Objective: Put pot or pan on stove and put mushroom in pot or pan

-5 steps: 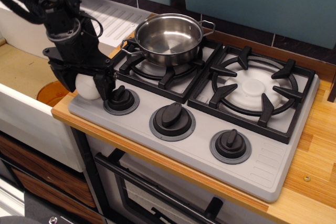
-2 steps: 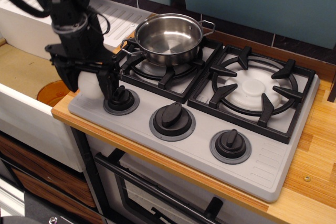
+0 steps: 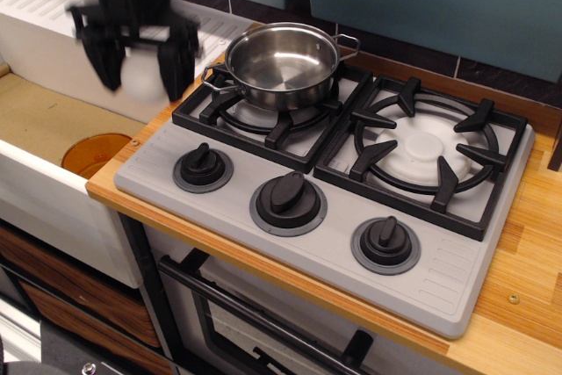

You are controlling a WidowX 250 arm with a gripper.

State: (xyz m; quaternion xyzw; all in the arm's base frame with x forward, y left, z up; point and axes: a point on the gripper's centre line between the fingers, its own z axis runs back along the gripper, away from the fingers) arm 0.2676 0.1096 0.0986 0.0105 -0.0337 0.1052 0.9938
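Above the stove's (image 3: 290, 217) left edge, my claw (image 3: 140, 72) pinches the mushroom (image 3: 140, 76), lifted to clear the pot (image 3: 281, 63) rim.

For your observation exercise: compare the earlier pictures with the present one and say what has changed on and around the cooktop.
The gripper has risen from the stove's front-left corner, lifting the mushroom between its jaws to hang left of the pot. The pot remains empty on the left burner; the knobs are unchanged.
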